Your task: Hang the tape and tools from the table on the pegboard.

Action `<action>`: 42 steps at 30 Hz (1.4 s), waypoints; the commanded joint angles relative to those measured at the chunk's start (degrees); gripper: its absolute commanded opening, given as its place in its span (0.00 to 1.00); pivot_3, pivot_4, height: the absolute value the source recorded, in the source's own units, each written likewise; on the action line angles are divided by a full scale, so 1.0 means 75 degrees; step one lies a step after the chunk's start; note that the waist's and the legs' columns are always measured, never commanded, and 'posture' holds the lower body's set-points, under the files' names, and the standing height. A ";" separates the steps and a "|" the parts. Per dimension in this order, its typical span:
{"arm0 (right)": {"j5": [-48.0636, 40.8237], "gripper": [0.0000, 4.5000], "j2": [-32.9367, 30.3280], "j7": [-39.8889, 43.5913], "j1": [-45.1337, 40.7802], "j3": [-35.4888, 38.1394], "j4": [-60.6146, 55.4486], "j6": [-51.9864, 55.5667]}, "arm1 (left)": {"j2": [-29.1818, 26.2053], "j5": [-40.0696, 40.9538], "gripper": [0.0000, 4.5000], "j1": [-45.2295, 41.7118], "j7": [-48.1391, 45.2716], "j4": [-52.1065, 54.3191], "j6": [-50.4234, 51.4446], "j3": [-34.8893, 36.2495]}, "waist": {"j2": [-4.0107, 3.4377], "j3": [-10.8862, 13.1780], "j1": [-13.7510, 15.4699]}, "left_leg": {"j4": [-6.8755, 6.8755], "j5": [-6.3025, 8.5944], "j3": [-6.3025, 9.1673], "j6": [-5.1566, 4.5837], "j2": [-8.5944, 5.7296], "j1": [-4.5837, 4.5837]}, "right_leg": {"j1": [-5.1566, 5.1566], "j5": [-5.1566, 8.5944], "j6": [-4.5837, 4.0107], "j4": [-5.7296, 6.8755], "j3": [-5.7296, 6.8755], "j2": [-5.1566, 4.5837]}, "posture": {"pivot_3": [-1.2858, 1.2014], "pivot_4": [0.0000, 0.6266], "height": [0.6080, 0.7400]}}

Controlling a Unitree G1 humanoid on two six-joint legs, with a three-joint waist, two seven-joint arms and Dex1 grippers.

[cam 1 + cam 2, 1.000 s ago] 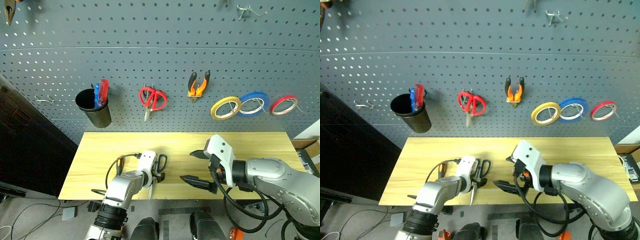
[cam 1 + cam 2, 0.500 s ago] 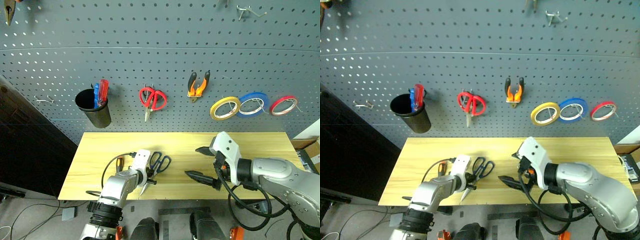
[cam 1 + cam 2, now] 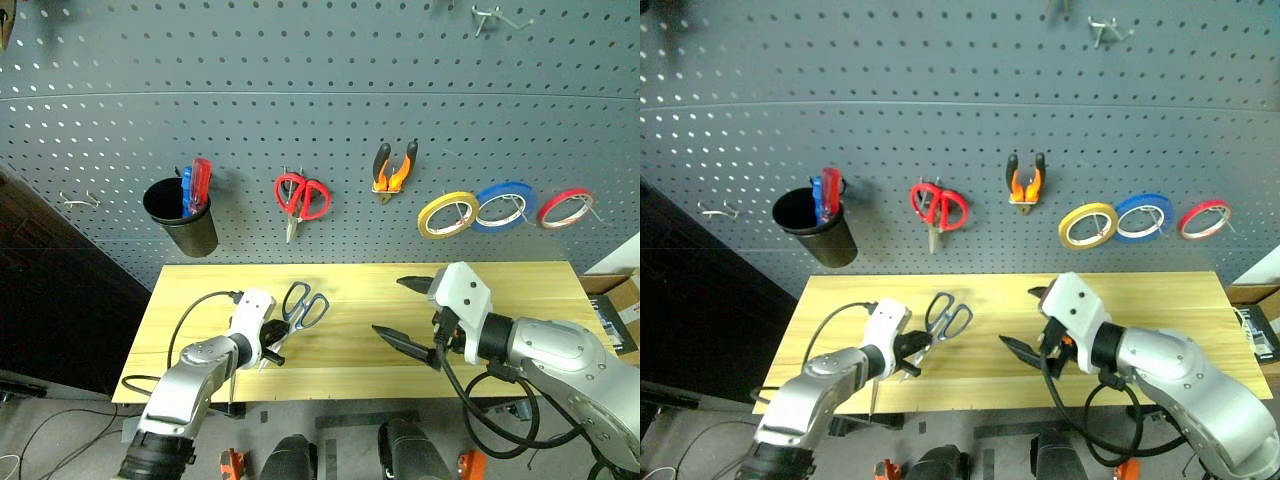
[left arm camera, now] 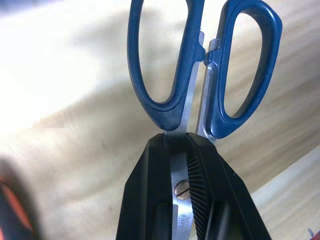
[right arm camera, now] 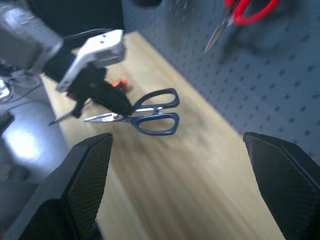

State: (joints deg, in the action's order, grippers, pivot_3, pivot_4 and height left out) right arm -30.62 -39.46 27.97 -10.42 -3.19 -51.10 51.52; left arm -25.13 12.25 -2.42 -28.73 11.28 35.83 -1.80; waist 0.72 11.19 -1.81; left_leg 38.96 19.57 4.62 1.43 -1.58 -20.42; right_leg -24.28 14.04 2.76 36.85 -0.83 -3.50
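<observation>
My left gripper [image 3: 270, 345] is shut on steel scissors with dark blue handles [image 3: 305, 304], clamped at the pivot [image 4: 182, 190]. It holds them a little above the pale wood table [image 3: 520, 285], near its front left, handles toward the dark grey pegboard [image 3: 300, 90]. My right gripper [image 3: 388, 306] hangs open and empty over the table's middle, right of the scissors [image 5: 155, 117]. A screwdriver's orange-and-black handle [image 5: 117, 84] lies on the table by the left gripper. A yellow tape ring [image 3: 448, 214] and orange-and-black pliers [image 3: 395, 170] hang on the pegboard.
Red-handled scissors [image 3: 302, 197], a blue tape ring [image 3: 505, 205] and a red tape ring [image 3: 565, 208] also hang on the board. A black cup [image 3: 182, 217] with red and blue screwdrivers is at its left, with a bare hook [image 3: 75, 199] beyond.
My left gripper has shut on the blue-handled scissors and carried them up and to the left off the table. The right gripper has stayed open and barely risen.
</observation>
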 commanded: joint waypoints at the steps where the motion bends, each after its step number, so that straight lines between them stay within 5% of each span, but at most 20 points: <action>1: -0.0022 1.00 0.0025 0.0027 -0.0100 0.0229 -0.0232 -0.0321 | -0.0176 0.0024 0.04 0.0352 -0.0289 0.0889 -0.1324 0.0338 | 0.0000 0.0000 0.0010 | 0.0000 0.0000 0.0001 0.0000 0.0000 -0.0002 | 0.0000 0.0000 0.0000 0.0001 0.0000 -0.0001 | 0.49 0.30 1.00; 7: 0.0203 1.00 -0.0172 0.0127 0.0024 0.0222 -0.0257 -0.0627 | -0.0428 -0.0420 0.04 0.0826 -0.0442 0.1890 -0.4052 0.0859 | 0.0001 0.0000 0.0044 | 0.0001 0.0001 0.0004 -0.0001 -0.0001 -0.0013 | -0.0001 0.0000 0.0000 -0.0003 0.0000 -0.0003 | 0.50 0.29 1.00; 13: 0.0520 1.00 -0.0002 -0.0055 -0.0157 0.0172 -0.0038 -0.0944 | -0.0254 -0.0634 0.04 0.0097 -0.0053 0.1787 -0.4932 0.0999 | 0.0004 -0.0003 0.0064 | 0.0005 0.0000 0.0004 -0.0003 -0.0006 -0.0012 | 0.0005 0.0000 0.0000 0.0002 0.0013 0.0004 | 0.51 0.28 1.00; 34: 0.0355 1.00 0.0673 -0.0365 -0.1593 0.0112 0.0250 -0.0753 | 0.0148 -0.0590 0.04 -0.1746 -0.0107 -0.0266 -0.4016 0.0347 | 0.0006 -0.0004 0.0016 | 0.0010 -0.0001 -0.0001 -0.0004 -0.0005 -0.0017 | -0.0008 -0.0001 0.0000 0.0012 0.0014 0.0039 | 0.49 0.29 1.00; 42: 0.0337 1.00 0.0893 -0.0365 -0.1731 -0.0288 0.0240 -0.0687 | 0.0289 -0.0241 0.55 -0.1196 0.0046 0.0313 -0.2650 0.0480 | 0.0006 -0.0004 -0.0007 | 0.0011 -0.0001 -0.0002 -0.0004 -0.0005 -0.0017 | -0.0012 -0.0001 0.0000 0.0015 0.0010 0.0038 | 0.50 0.30 1.00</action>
State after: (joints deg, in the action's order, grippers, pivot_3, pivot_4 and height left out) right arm -28.20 -32.96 25.39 -23.57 -4.95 -47.54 46.75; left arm -22.99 8.64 -12.75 -28.98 9.62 13.10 0.52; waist 0.76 11.15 -1.86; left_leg 39.03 19.56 4.60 1.40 -1.61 -20.55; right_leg -24.37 14.03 2.76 36.96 -0.76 -3.21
